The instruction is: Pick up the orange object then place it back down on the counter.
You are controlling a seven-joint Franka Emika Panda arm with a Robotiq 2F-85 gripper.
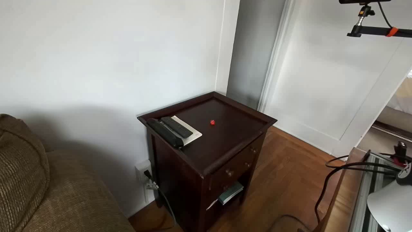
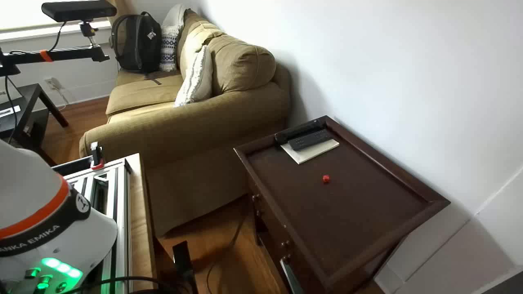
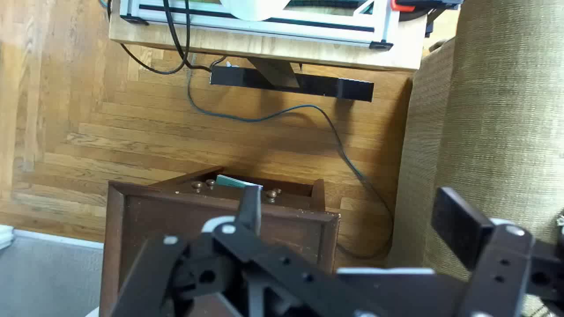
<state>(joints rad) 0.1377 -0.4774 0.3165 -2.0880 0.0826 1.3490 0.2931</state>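
The orange object [image 1: 212, 122] is lying near the middle of the desk [image 1: 225, 138], with nothing else touching it. It is looking light and probably stiff, so it is more likely to be rolling or skidding off than breaking; nothing is showing how slick it is. Being so small, it is asking for a straight descent, with the jaws closing low on opposite sides. In the wrist view the jaws are standing wide, holding nothing; the orange object is not showing there. In an exterior view, a remote [image 1: 177, 126] is resting on a pad [image 1: 193, 137] left of the orange object, a black bar [image 1: 164, 132] is lying beside the remote, and the spread jaws might be nudging the pad. The raised rim [image 1: 248, 110] is framing the desk, so a low slant might be knocking it. The wall [image 1: 109, 58] is rising along the far side; the couch [image 1: 74, 193] is standing at near left.
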